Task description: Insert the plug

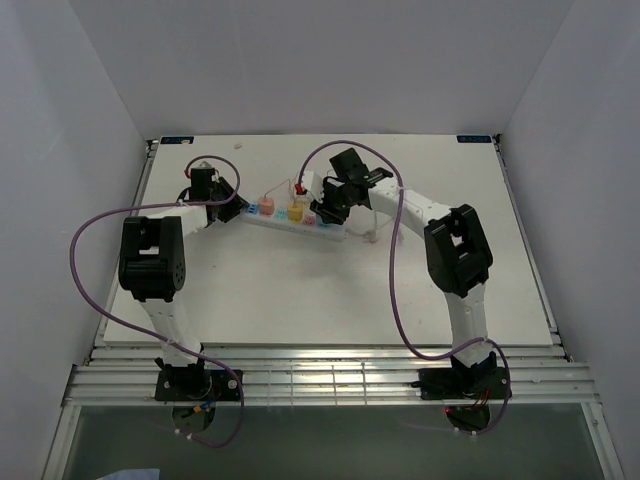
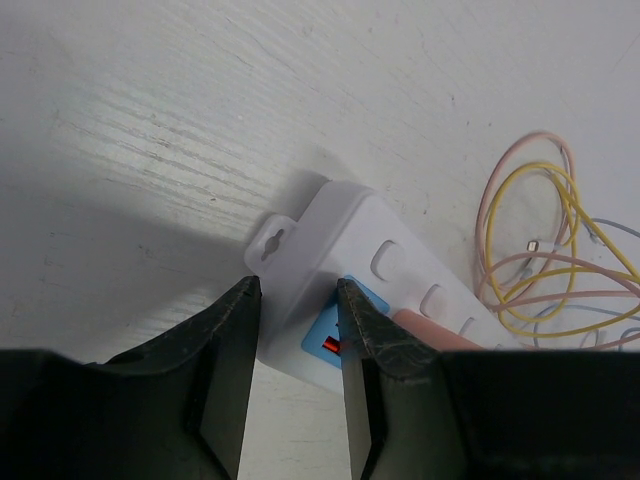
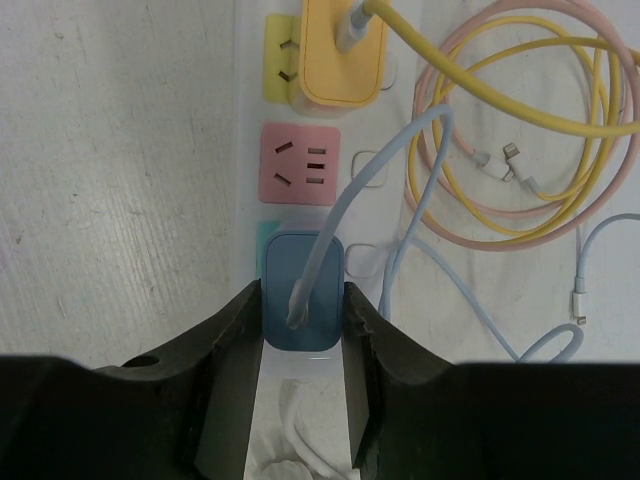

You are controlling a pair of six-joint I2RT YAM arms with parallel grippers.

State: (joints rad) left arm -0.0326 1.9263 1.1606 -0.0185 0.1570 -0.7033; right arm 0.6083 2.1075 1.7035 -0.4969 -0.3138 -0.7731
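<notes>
A white power strip lies across the middle of the table. In the right wrist view a blue plug with a pale blue cable sits over the teal socket at the strip's near end. My right gripper is shut on the plug's two sides. My left gripper stands open at the strip's other end. One of its fingers overlaps the blue socket, and the other finger stands just off the strip's end. In the top view both grippers, left and right, are at the strip.
A yellow plug sits in the yellow socket, and the pink socket is free. Coiled pink, yellow and blue cables lie beside the strip. A pink plug stands next to the blue socket. A white cord lies below the blue plug.
</notes>
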